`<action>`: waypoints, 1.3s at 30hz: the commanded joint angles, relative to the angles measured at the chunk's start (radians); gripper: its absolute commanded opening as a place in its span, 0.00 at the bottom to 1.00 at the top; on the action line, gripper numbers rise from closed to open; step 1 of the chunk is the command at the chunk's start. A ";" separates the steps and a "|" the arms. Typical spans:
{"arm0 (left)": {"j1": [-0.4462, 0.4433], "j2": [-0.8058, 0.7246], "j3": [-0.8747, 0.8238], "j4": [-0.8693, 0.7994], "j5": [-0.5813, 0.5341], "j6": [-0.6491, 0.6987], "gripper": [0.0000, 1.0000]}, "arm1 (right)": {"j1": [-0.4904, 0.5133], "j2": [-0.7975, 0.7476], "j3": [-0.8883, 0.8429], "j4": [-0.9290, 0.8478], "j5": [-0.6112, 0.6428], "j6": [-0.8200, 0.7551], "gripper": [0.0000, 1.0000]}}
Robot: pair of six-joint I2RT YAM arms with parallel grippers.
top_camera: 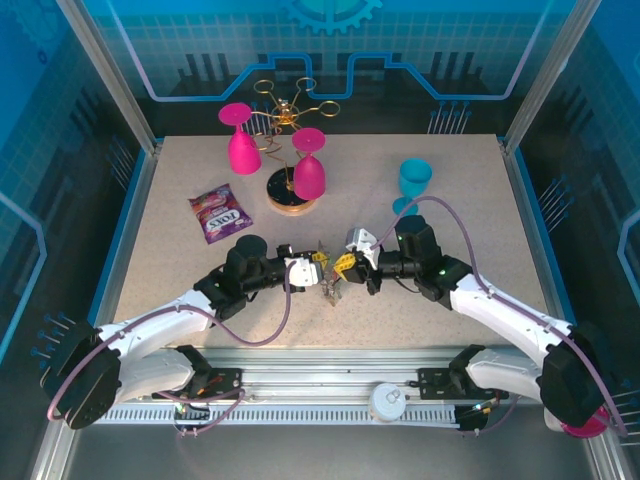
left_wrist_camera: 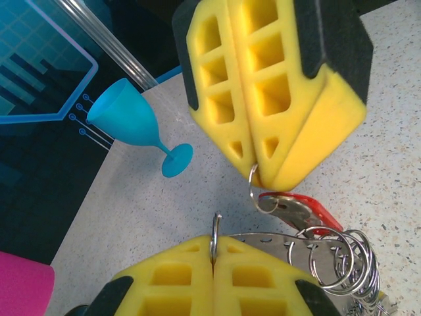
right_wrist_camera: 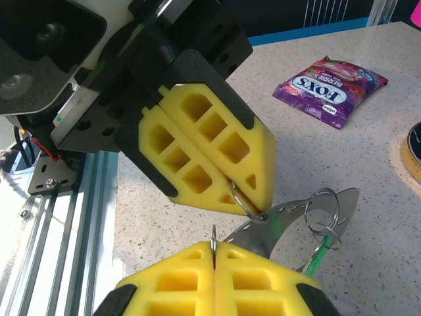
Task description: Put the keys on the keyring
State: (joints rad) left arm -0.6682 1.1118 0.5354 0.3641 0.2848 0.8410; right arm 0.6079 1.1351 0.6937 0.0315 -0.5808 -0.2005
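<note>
Speckled beige table (top_camera: pixel 170 250) inside a blue-lit enclosure. At its left lies a purple Fox's candy bag (top_camera: pixel 220 213). Behind the middle, a gold wire rack (top_camera: pixel 283 105) on a round wooden base carries two pink goblets (top_camera: pixel 243 152) upside down. Near the front middle the two arms meet tip to tip. The left gripper (top_camera: pixel 316 262) has its yellow foam pads (left_wrist_camera: pixel 177 276) pressed together, pinching a thin wire ring (left_wrist_camera: pixel 214 232) that stands up between them. Just right of it the keys (top_camera: pixel 331 290) hang in a bunch below the tips: a red-tagged key (left_wrist_camera: pixel 296 209), a green tag (right_wrist_camera: pixel 318 253) and a cluster of split rings (left_wrist_camera: pixel 345 263). The right gripper (top_camera: pixel 347 266) is likewise closed, nipping a small split ring (left_wrist_camera: pixel 252 187) linked to the red-tagged key. Which wire is the keyring I cannot tell. Farther right, toward the back, stands a teal goblet (top_camera: pixel 413 180).
</note>
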 commanded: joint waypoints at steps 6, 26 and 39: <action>0.007 -0.004 -0.006 0.018 0.045 0.017 0.00 | 0.010 0.023 0.035 0.069 0.012 0.023 0.00; 0.009 -0.002 -0.002 0.044 0.067 -0.042 0.00 | 0.053 0.058 0.044 0.163 0.261 0.177 0.00; 0.009 0.006 -0.009 0.081 0.053 -0.065 0.00 | 0.065 0.071 0.021 0.274 0.368 0.387 0.00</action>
State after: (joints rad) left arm -0.6476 1.1130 0.5350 0.4152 0.2592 0.7856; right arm 0.6697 1.1988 0.7010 0.1799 -0.3046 0.1177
